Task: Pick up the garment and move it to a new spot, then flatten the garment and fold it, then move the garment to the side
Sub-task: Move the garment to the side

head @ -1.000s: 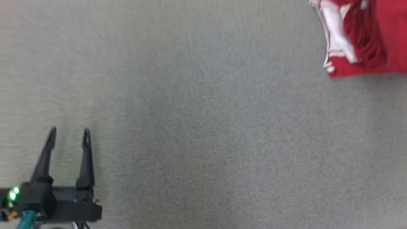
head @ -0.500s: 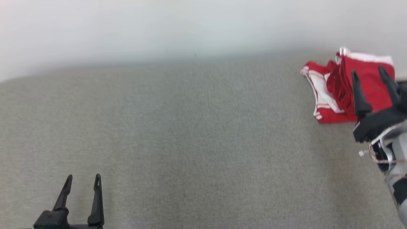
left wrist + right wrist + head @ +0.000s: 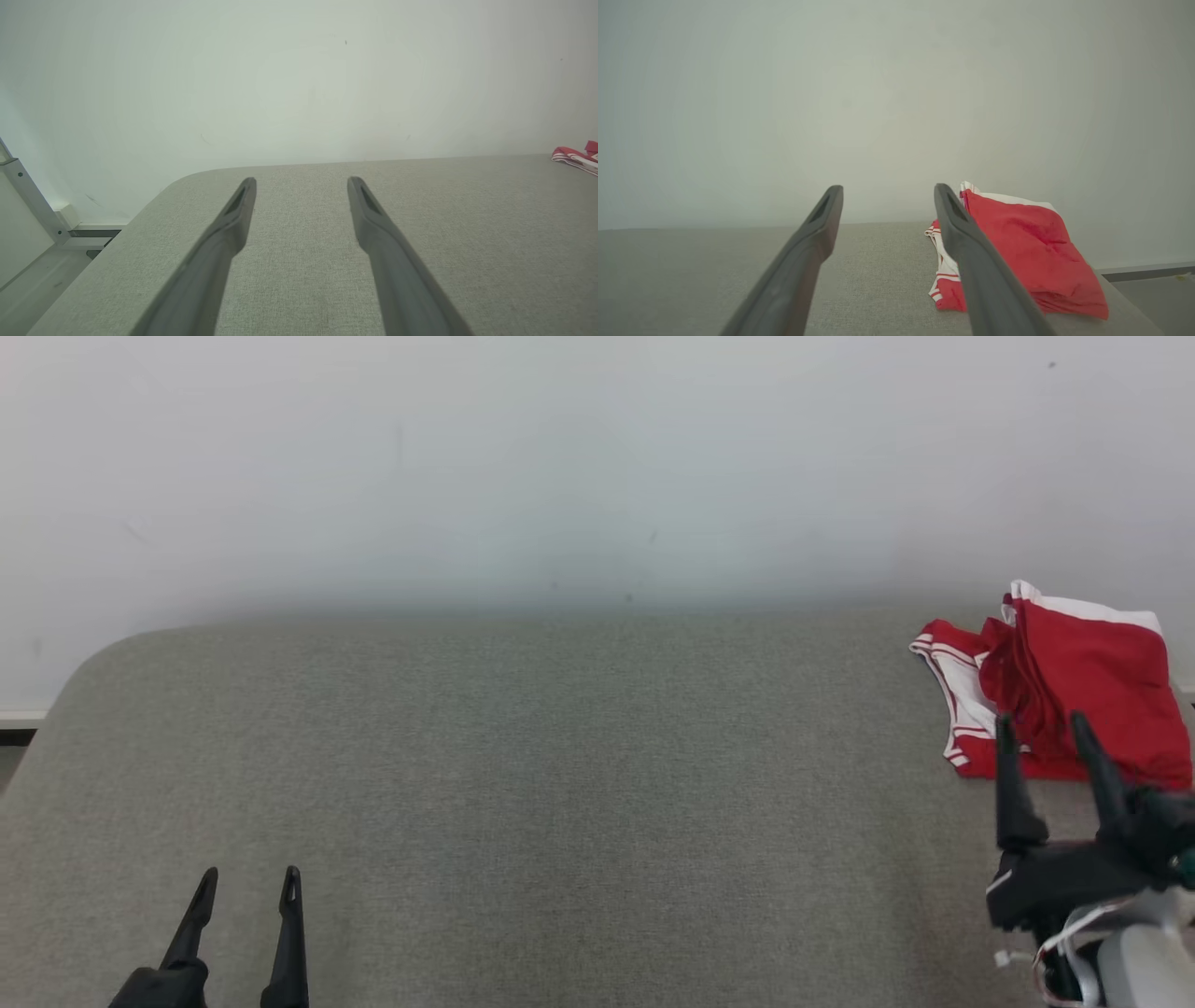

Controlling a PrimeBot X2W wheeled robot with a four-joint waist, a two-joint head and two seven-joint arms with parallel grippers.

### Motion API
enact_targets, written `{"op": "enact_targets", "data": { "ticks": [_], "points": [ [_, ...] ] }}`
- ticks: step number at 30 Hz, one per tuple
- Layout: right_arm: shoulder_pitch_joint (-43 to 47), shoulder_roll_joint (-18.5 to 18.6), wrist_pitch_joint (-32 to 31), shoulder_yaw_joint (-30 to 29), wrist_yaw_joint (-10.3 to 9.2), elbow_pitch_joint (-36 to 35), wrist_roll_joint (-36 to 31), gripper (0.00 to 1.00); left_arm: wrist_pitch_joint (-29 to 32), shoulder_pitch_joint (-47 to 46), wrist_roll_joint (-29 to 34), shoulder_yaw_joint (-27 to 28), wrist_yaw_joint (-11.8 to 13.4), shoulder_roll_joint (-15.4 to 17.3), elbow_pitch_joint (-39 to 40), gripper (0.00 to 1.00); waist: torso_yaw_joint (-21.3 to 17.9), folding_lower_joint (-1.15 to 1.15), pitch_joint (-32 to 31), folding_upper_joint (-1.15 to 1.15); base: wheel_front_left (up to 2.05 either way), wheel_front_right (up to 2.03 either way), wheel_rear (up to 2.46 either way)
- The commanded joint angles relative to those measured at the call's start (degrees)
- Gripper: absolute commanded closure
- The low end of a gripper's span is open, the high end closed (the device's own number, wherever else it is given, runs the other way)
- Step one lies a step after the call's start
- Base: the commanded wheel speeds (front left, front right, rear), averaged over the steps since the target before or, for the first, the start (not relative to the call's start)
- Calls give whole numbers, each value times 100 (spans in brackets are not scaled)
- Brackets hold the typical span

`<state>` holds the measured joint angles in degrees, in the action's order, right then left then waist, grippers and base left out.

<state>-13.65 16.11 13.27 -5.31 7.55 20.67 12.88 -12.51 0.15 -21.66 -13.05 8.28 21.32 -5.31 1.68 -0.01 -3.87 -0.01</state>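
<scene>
Open ground: grey padded surface (image 3: 560,784), bare across the middle and left of the head view.
Back limit: pale wall (image 3: 560,457) rising directly behind it, upper half of the frame.
Obstacle: red-and-white garment (image 3: 1083,681), bunched at centre right, near the wall.
Right gripper (image 3: 1041,721): lower right, fingers spread, tips at the garment's near edge; contact not discernible.
Left gripper (image 3: 250,874): lower left, fingers spread, bare surface ahead up to the wall.
Left margin: surface corner rounds off; metal frame post (image 3: 28,200) beyond it, left of the left wrist view.

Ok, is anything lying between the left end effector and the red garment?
No. In the head view, only bare grey surface runs from the left end effector to the red garment at the far right.
</scene>
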Motion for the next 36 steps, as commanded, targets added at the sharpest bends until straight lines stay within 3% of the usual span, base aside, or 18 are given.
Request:
{"op": "enact_targets", "data": {
  "ticks": [1,12,23,36],
  "points": [
    [254,-133,-59,-93,-12,-240,-111,0,11,75,3,-20,26,16,23,0,76,1,-57,1,0,0,0],
    [1531,-956,-418,-413,-12,-1666,-477,0,53,71,-104,-119,-8,-22,-22,0,133,1,-124,1,0,0,0],
    [1856,-1157,-360,-189,-12,-1766,-522,0,35,-24,-145,-169,-54,-30,-162,0,152,1,-198,1,0,0,0],
    [1834,-1131,-341,42,-12,-1551,-538,0,119,17,-236,-167,11,-4,-312,0,182,1,-263,1,0,0,0]
  ]
}}
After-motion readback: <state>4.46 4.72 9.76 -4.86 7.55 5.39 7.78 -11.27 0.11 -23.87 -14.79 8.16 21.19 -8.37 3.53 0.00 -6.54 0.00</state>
